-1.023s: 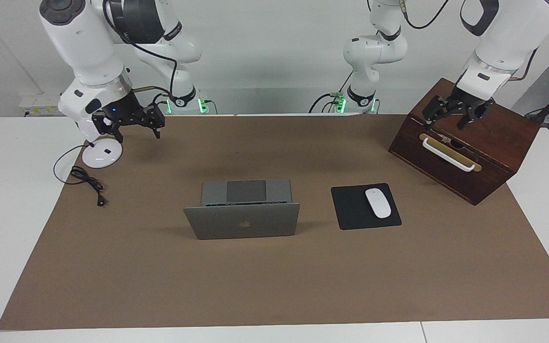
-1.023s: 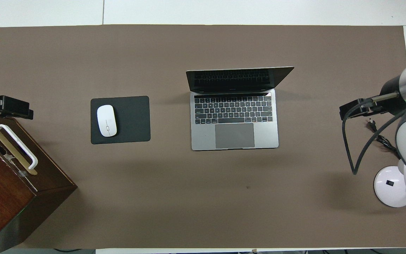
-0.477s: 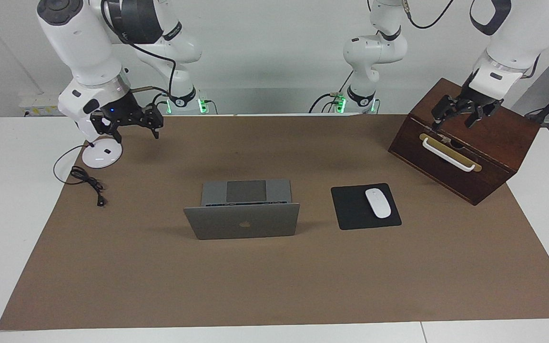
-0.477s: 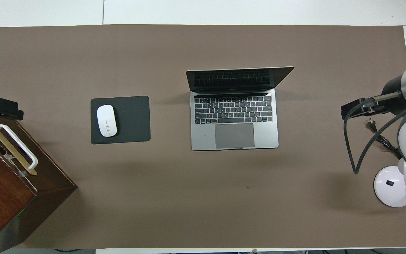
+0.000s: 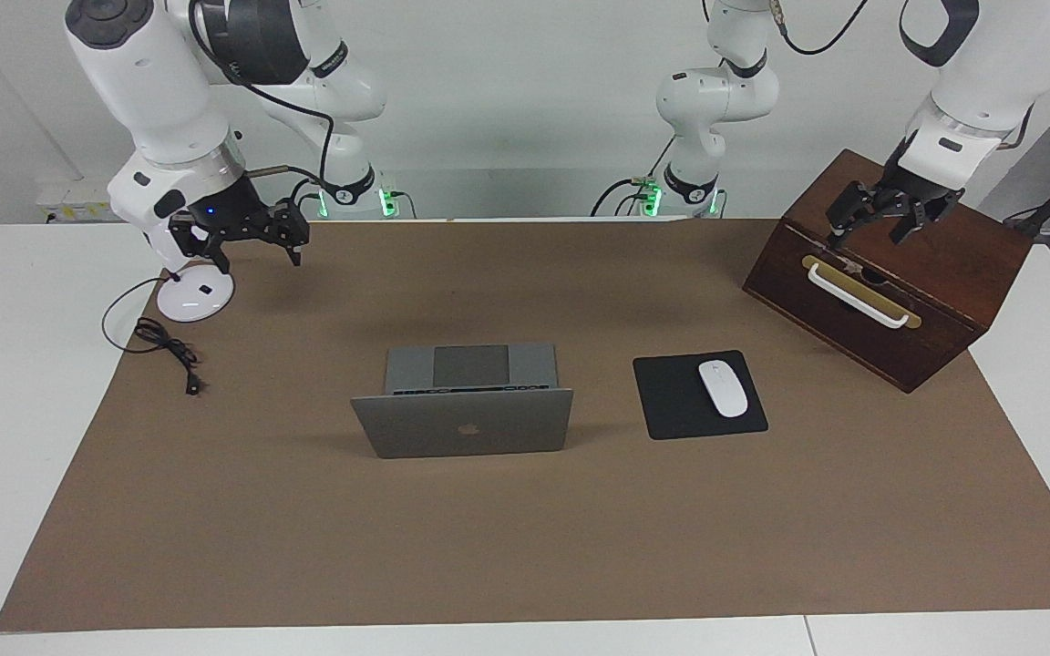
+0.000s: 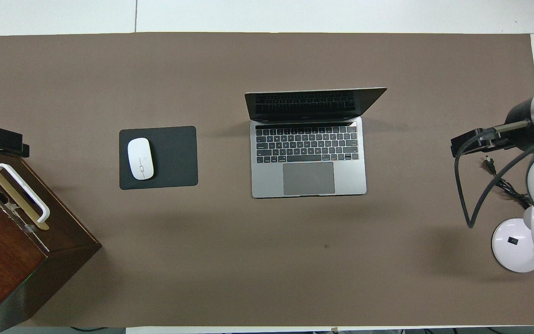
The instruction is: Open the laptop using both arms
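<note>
Overhead view shows the laptop (image 6: 308, 153) in the middle of the brown mat (image 6: 267, 260) on the table (image 5: 15, 383), with its lid up and its keys showing. From the facing view the lid stands nearly straight up, and the apple mark faces away from the robots. Beside the laptop, toward the left arm's end of the table, a white mouse (image 5: 723, 388) lies on a black mouse pad (image 5: 671, 401). The left pincer (image 5: 880, 219) hangs over the top of the wooden box (image 5: 935, 301), its fingers spread wide and holding nothing. The right pincer (image 5: 281, 239) hangs over the mat's edge near the white lamp base (image 5: 194, 294), and it holds nothing. Its fingers are spread wide
</note>
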